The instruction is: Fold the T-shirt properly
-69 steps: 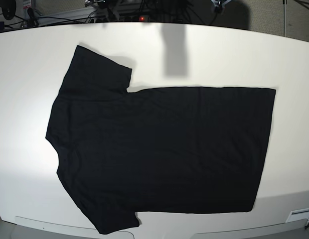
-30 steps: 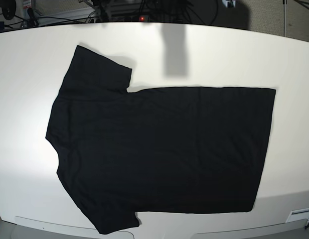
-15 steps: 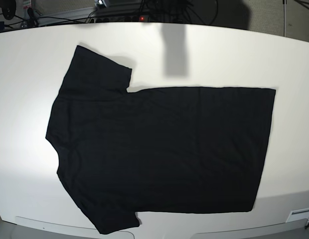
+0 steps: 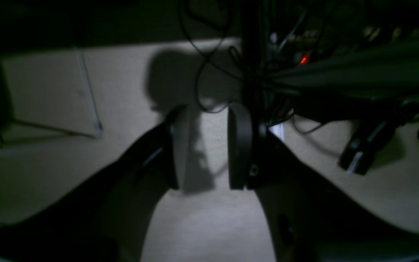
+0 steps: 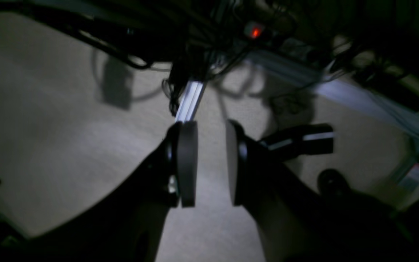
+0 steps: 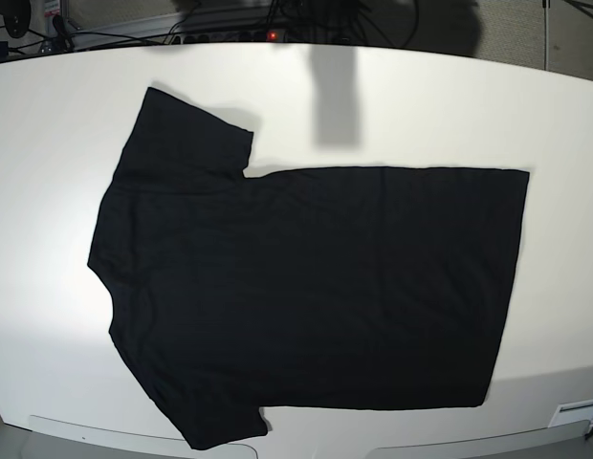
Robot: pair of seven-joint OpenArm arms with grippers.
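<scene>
Left wrist view shows the left gripper (image 4: pixel 204 145) with its jaws parted and nothing between them, hanging over carpeted floor (image 4: pixel 209 225) near a tangle of cables (image 4: pixel 253 65). Over on the right wrist view, the right gripper (image 5: pixel 209 163) has its jaws a little narrower, also empty, above the same floor. Neither arm appears in the base view, where the T-shirt (image 6: pixel 306 287) lies spread flat, plain black side up, on the white surface (image 6: pixel 450 105), collar toward the view's left.
</scene>
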